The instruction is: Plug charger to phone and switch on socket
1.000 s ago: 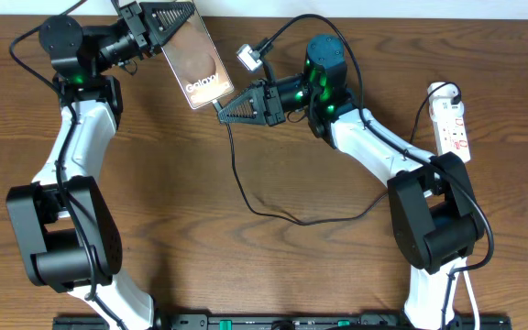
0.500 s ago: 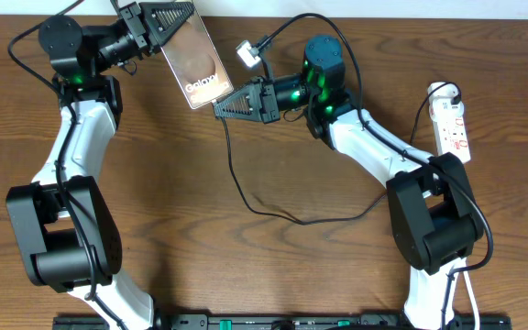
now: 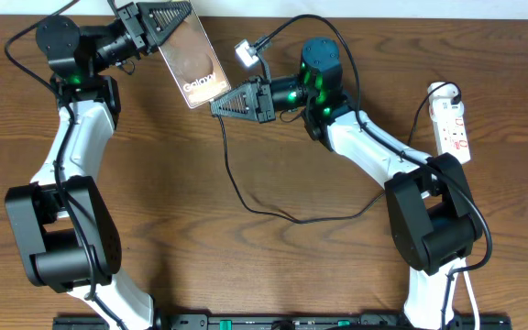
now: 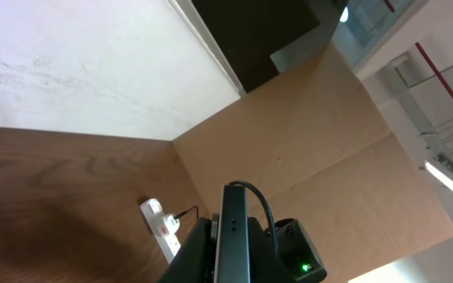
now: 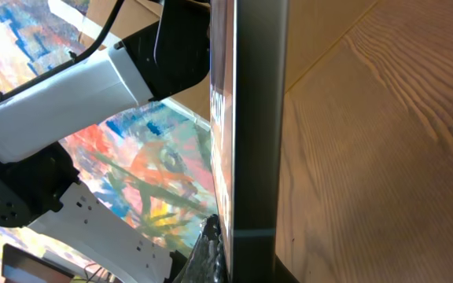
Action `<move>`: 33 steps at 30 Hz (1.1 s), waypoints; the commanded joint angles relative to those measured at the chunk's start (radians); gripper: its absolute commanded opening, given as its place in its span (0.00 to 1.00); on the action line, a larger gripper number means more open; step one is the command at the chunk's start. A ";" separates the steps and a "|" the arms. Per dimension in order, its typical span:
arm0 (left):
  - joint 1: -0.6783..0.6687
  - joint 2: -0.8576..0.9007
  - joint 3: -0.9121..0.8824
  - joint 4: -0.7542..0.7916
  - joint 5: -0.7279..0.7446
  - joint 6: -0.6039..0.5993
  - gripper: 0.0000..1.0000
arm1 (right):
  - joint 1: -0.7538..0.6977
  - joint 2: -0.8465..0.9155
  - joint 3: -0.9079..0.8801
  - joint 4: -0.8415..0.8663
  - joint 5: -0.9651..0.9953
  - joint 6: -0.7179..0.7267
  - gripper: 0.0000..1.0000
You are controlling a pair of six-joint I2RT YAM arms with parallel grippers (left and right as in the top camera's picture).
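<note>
Over the far left part of the wooden table point(image 3: 154, 192), the left gripper point(image 3: 177, 16) is clamped on the top end of the phone point(image 3: 195, 64). It holds the phone off the surface at a slant, so the bronze back with its white lettering faces upward and the lower end points toward the middle of the table. From the left wrist the phone point(image 4: 234, 236) shows only as a thin dark edge running straight out between the fingers. The right gripper point(image 3: 220, 104) comes in from the right, its fingers pinched tight on the end of the charger point(image 3: 246, 203), and its tips sit right at the phone's lower edge. Whether the connector is actually in the port, I cannot tell, as the fingers hide it. In the right wrist view the phone's dark rim point(image 5: 254, 118) fills the middle of the picture, very close. The black cable drops from the right gripper, loops loosely across the middle of the table and passes under the right arm. The socket point(image 3: 453, 119) lies flat at the far right edge of the table, well apart from both grippers, and also shows small in the left wrist view point(image 4: 160, 224).
</note>
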 commanded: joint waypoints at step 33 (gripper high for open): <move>-0.021 -0.022 0.017 0.001 0.272 -0.043 0.07 | -0.021 -0.003 0.016 0.011 0.156 -0.002 0.02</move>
